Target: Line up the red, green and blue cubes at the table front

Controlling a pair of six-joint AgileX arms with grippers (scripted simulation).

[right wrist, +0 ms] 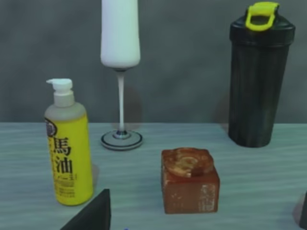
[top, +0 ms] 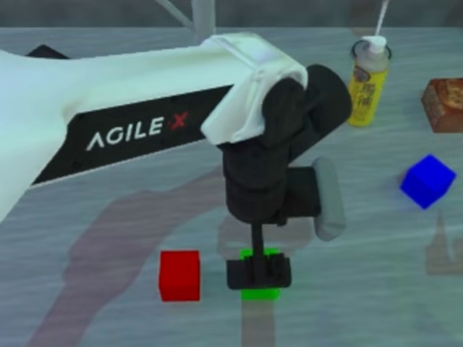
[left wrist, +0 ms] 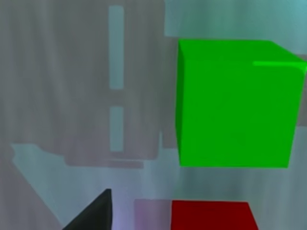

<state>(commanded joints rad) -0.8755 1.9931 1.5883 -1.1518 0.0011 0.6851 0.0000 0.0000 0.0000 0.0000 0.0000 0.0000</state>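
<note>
The green cube rests on the table near its front edge, a short gap to the right of the red cube. My left gripper hangs straight over the green cube, open; the left wrist view shows the green cube free of the fingers, the red cube beside it and one dark fingertip. The blue cube lies alone at the right, farther back. My right gripper is out of the top view; it stands open with its fingertips wide apart.
A yellow pump bottle stands at the back right, and a brown rusty-looking block lies at the right edge behind the blue cube. The right wrist view shows a white stemmed glass and a black shaker bottle at the table's back.
</note>
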